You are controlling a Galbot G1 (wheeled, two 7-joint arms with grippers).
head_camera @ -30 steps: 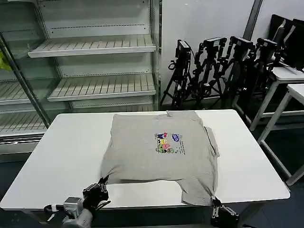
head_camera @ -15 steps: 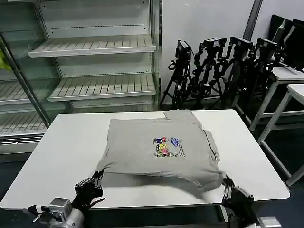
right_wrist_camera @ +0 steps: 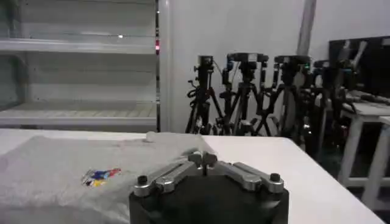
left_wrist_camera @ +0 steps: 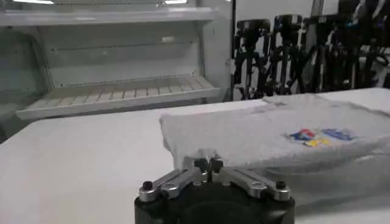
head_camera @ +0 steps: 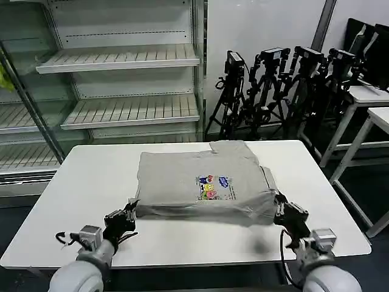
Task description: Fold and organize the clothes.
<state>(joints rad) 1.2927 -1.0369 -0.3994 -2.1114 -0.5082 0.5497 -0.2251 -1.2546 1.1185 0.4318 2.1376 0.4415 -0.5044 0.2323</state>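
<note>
Grey T-shirt on the desk, long axis crosswise. Left gripper and right gripper, fingers pinched shut on its near hem corner and near sleeve; remaining shirt lies ahead-right of the left one and to the left of the right one.

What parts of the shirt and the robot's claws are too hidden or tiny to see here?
- T-shirt, head view: the underside and the folded-under hem are hidden by the top layer.
- Chest print, head view: too small to tell what it shows.
- Left gripper, left wrist view: the fingertips cover the pinched cloth.
- Right gripper, right wrist view: its body hides the shirt edge.
</note>
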